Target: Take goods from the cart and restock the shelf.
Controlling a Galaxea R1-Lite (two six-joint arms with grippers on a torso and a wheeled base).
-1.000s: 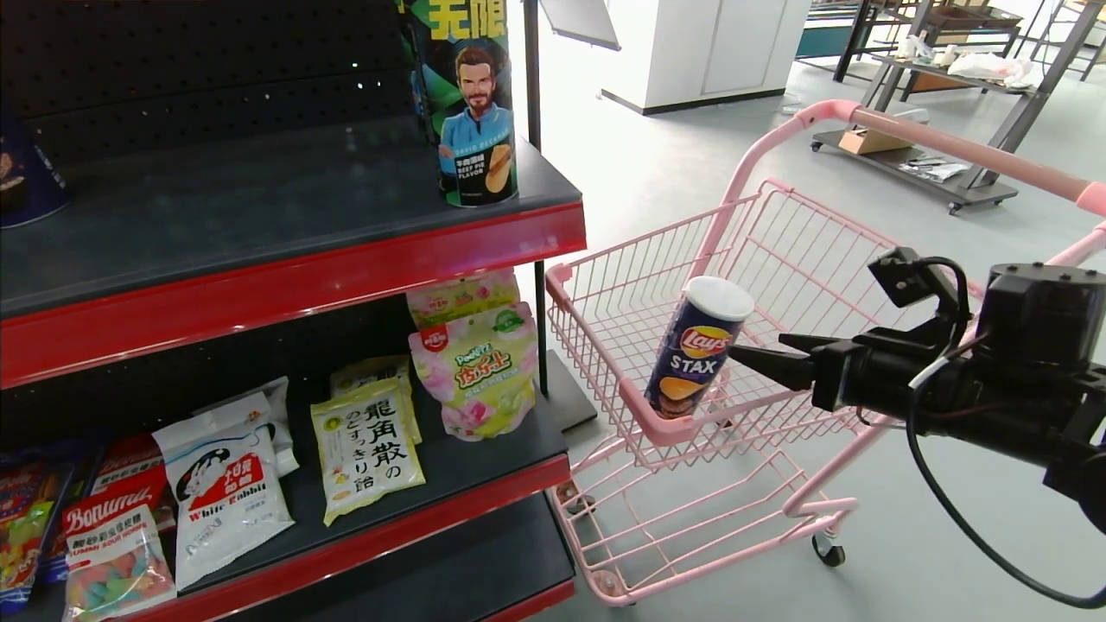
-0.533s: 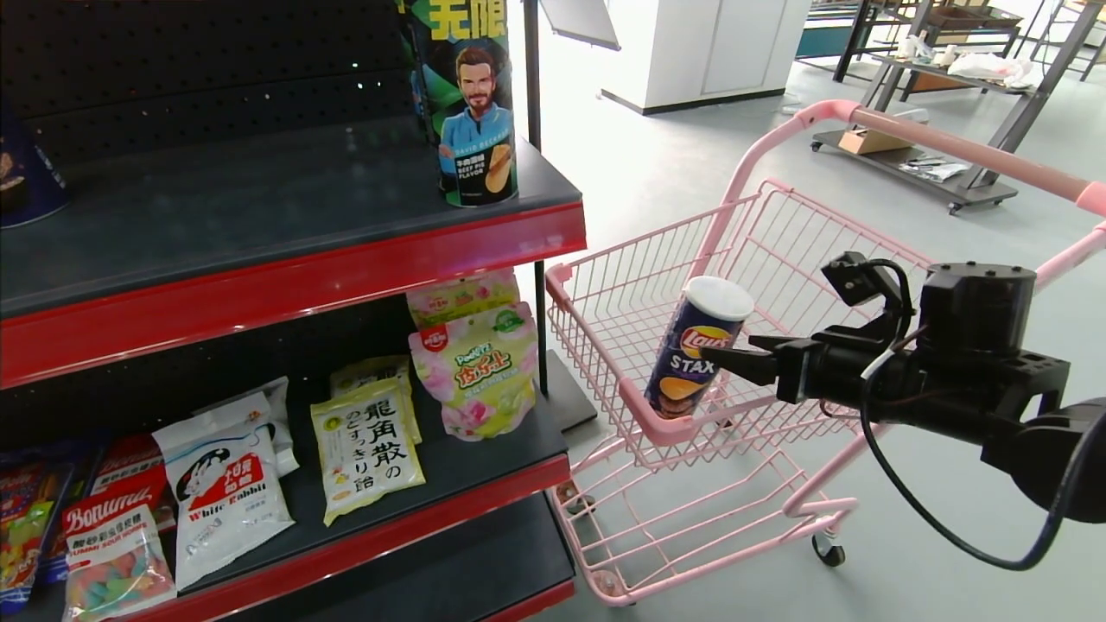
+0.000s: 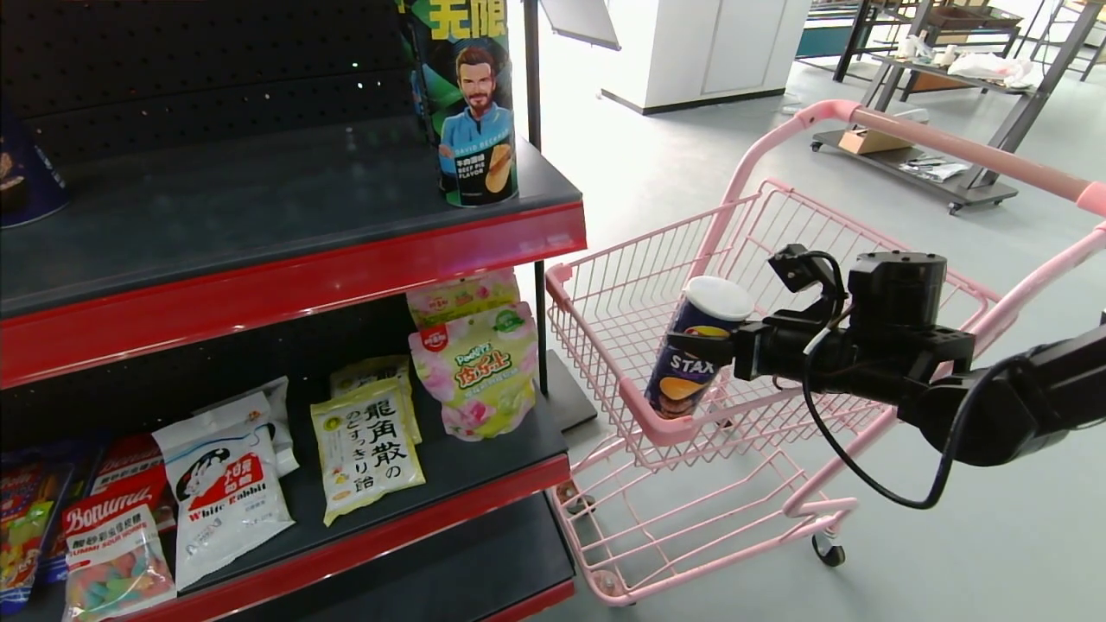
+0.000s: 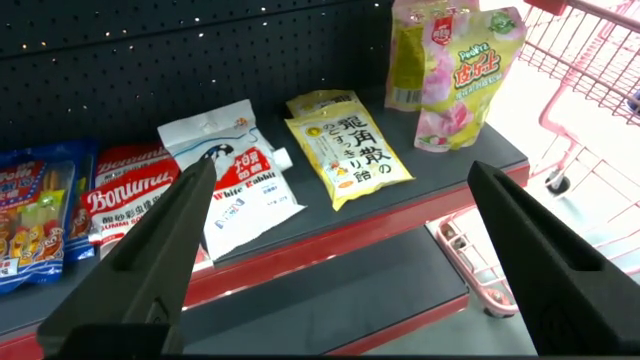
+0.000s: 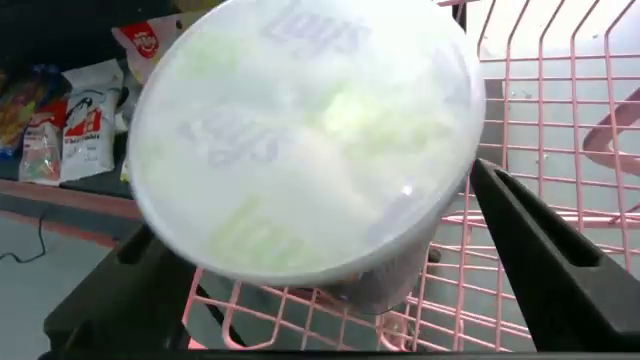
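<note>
Flanking the chips can [image 3: 684, 387] in the cart [image 3: 661, 428]: right jaws, parted.

Grey floor [image 3: 657, 164] stretching into the room, white cabinet [image 3: 708, 47] at the back, tilted grey sign board [image 3: 581, 22] near it, wheeled metal rack [image 3: 968, 188] farther right, cardboard box [image 3: 868, 141] on its low deck, white plastic bag [image 3: 989, 65] on a worktop beyond.

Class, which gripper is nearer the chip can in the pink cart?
Right. The right gripper is at the chip can in the cart, open, one finger on either side below its lid. The left gripper faces the snack bags on the lower shelf, well away.
</note>
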